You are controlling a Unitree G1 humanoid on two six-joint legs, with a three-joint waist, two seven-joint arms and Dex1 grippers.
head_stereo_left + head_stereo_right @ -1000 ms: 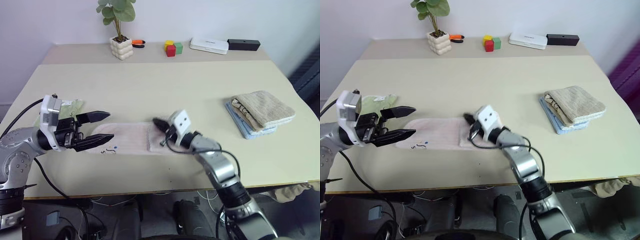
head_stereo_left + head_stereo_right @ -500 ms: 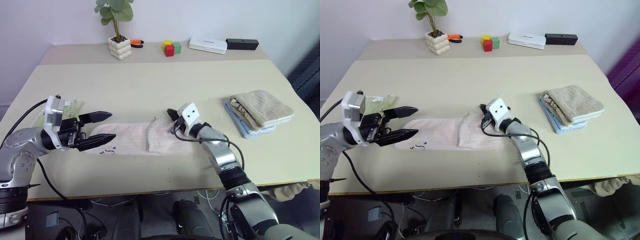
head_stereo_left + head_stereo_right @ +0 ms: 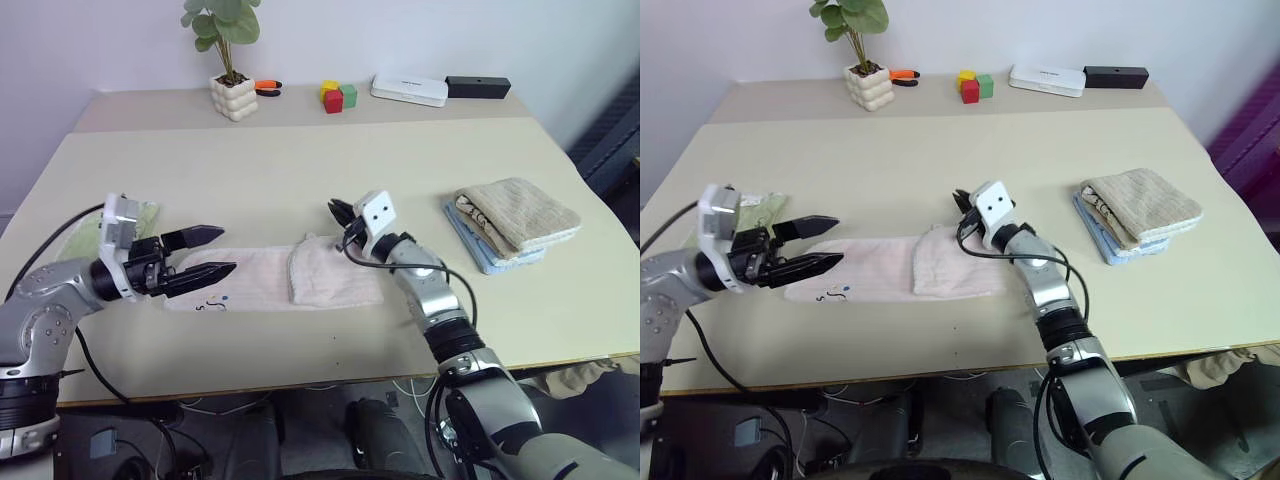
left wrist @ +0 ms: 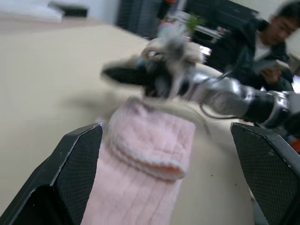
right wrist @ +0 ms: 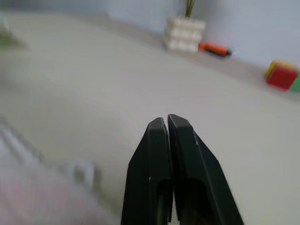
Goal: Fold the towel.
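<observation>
The towel (image 3: 285, 279) lay flat across the lower middle of the frame, near the front edge of the table (image 3: 300, 170), with its right end already turned over onto the middle and its left end, by the small dark drawing, still a single layer. The right gripper (image 3: 338, 212) hung just above the folded end, fingers together and empty. The left gripper (image 3: 218, 252), fingers spread wide, hovered over the unfolded end, so I judged at least one fold remained.

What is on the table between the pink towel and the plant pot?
Nothing: between the towel and the plant pot is bare table, seen in both eye views.
</observation>
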